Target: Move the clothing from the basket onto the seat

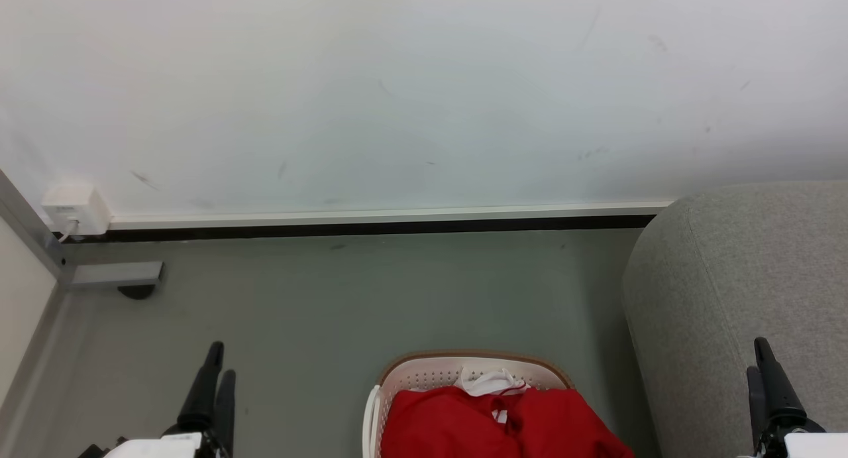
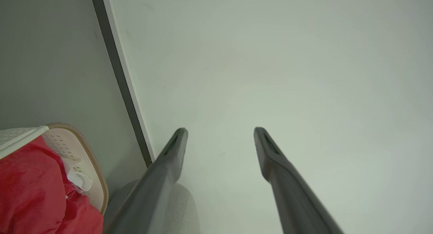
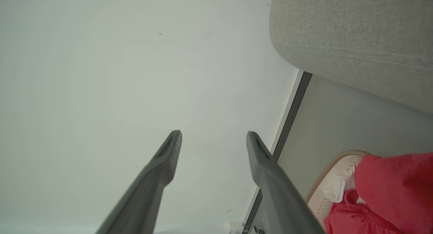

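Note:
The red clothing (image 1: 490,425) lies heaped in the white, brown-rimmed basket (image 1: 424,372) on the floor at the bottom centre, with a bit of white cloth (image 1: 493,380) at its far edge. The grey seat (image 1: 742,266) stands just right of the basket, its rounded arm toward me. My left gripper (image 1: 222,360) hangs to the left of the basket, apart from it. My right gripper (image 1: 757,356) hangs in front of the seat's arm. In the wrist views the left gripper (image 2: 220,129) and the right gripper (image 3: 213,132) stand open and hold nothing, facing the wall.
A pale wall (image 1: 424,100) with a white and black skirting strip (image 1: 384,223) closes the far side. A white socket box (image 1: 69,209) and a grey metal bracket (image 1: 116,272) sit at the left corner. Grey floor (image 1: 371,299) lies between the basket and the wall.

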Motion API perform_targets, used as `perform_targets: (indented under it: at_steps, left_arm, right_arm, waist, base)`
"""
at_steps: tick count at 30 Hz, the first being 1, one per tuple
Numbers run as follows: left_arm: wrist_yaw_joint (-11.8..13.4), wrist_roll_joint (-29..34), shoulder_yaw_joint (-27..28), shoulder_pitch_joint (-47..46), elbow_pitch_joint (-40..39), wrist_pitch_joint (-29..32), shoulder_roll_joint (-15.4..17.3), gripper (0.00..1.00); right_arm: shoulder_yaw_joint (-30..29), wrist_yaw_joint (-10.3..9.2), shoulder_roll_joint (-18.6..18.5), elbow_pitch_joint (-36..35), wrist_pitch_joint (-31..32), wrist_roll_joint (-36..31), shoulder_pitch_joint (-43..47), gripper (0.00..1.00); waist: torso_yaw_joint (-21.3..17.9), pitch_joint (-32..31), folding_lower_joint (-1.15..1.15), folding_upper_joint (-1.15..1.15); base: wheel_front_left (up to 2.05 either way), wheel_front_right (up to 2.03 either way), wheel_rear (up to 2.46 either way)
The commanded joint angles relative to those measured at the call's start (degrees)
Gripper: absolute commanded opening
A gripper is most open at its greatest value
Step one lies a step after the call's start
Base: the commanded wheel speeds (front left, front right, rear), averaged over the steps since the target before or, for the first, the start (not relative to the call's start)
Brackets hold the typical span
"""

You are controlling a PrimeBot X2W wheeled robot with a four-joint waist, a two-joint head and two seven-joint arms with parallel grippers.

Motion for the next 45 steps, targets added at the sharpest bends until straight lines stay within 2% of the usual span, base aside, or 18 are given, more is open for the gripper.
perform_targets:
  at_steps: [1,8,20,34,45]
  left_arm:
    - [-0.15,1.54,-0.41,-1.17,-1.07,-0.78,0.34,1.00]
    - [-0.17,7.34,-1.13,-1.33,-0.77,-2.61,0.39,1.00]
    - [0.61,22.76,-2.72,-0.96,-1.16,-5.41,0.48,1.00]
    - [1.24,39.34,-4.65,-0.84,-1.09,-8.10,0.57,1.00]
    - [1.58,49.06,-5.23,-1.10,-1.04,-10.14,0.64,1.00]
  right_arm:
    - [-0.20,-0.01,-0.54,-1.38,-0.79,-2.82,-0.54,1.00]
    - [-0.10,-0.02,-0.60,-2.64,-2.61,-12.70,-0.15,1.00]
    - [1.68,-0.03,-0.71,-4.53,-5.42,-32.93,0.78,1.00]
    - [3.04,-0.04,-1.20,-2.89,-8.13,-48.26,0.74,1.00]
    - [3.26,-0.05,-1.27,-2.02,-10.16,-57.65,0.19,1.00]
  waist:
    - [0.01,0.03,0.00,0.00]
    - [0.12,0.09,0.00,0.00]
    - [0.44,0.04,0.00,0.00]
    - [0.69,0.10,0.00,0.00]
    - [0.97,0.10,0.00,0.00]
  base:
    - [0.00,0.00,0.00]
    - [0.00,0.00,0.00]
    - [0.00,0.00,0.00]
    - [0.00,0.00,0.00]
    - [0.00,0.00,0.00]
